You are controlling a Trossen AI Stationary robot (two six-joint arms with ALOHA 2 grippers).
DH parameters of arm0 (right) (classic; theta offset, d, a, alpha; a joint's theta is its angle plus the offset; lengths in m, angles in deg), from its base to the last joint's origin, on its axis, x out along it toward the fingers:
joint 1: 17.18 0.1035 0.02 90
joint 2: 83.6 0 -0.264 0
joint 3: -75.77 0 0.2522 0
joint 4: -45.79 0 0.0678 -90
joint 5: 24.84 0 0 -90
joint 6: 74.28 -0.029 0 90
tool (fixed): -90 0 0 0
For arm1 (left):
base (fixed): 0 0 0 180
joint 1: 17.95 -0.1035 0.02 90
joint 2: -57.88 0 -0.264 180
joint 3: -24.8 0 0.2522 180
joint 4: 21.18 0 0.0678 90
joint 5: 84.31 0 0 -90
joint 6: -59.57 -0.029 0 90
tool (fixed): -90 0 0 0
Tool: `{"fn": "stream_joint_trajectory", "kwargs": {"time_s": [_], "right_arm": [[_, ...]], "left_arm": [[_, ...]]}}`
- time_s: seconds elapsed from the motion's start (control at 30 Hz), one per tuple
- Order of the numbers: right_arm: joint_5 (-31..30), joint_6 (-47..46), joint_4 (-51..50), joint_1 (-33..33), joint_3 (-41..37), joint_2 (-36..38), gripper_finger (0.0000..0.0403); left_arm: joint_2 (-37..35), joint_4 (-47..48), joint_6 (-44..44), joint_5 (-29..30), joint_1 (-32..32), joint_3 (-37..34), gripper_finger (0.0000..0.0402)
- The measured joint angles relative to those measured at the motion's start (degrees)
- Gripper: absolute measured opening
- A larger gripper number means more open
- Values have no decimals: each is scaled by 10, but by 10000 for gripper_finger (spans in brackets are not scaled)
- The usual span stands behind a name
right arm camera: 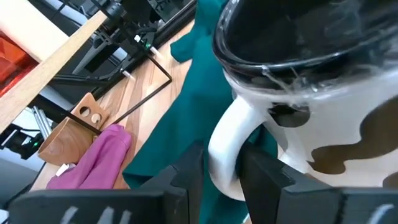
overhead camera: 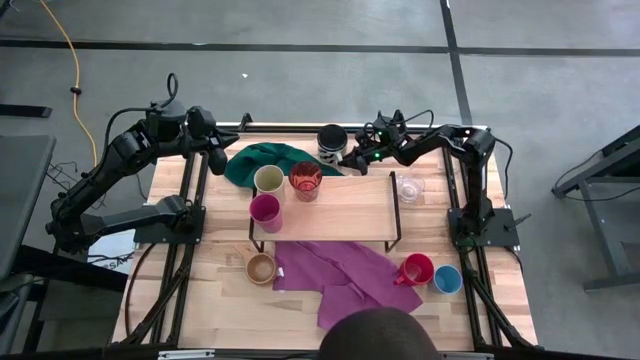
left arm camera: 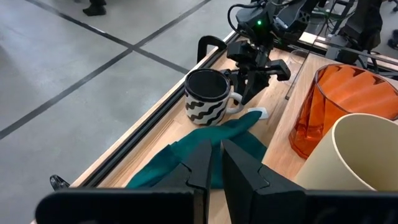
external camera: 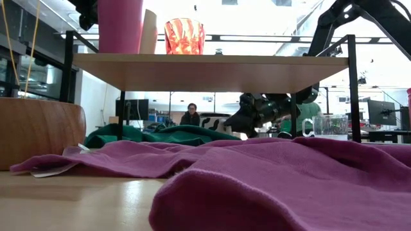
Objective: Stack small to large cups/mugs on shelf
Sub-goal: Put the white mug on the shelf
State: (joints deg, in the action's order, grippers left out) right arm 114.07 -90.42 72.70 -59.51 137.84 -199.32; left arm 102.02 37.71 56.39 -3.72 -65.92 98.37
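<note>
The black-and-white striped mug (overhead camera: 331,140) stands on its base on the table beyond the shelf (overhead camera: 345,212), beside the green cloth. My right gripper (right arm camera: 221,158) is open, one finger on each side of the mug's white handle (right arm camera: 222,146), with gaps showing. It comes in low from the table's right. The cream cup (overhead camera: 268,180), the translucent red cup (overhead camera: 305,181) and the magenta cup (overhead camera: 265,212) stand on the shelf's left part. My left gripper (left arm camera: 216,163) hangs shut above the table's far left, over the green cloth.
A clear glass (overhead camera: 409,188) stands just right of the shelf. A tan wooden cup (overhead camera: 261,268), a red mug (overhead camera: 416,270) and a blue cup (overhead camera: 447,279) stand near the front, around a purple cloth (overhead camera: 345,275). A person's head (overhead camera: 378,335) shows at the near edge.
</note>
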Motion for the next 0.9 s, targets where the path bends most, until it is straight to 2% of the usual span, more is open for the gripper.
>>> {"fn": "stream_joint_trajectory", "kwargs": {"time_s": [0.17, 0.4, 0.9], "right_arm": [[-4, 2, 2, 0, 0, 0, 76], [-3, 6, 3, 0, 0, 1, 16], [-18, -21, 41, 0, 0, 0, 16]], "left_arm": [[0, 0, 0, 0, 0, 0, 24], [0, 0, -1, 0, 0, 0, 24], [0, 0, -2, 0, 0, 0, 24]]}}
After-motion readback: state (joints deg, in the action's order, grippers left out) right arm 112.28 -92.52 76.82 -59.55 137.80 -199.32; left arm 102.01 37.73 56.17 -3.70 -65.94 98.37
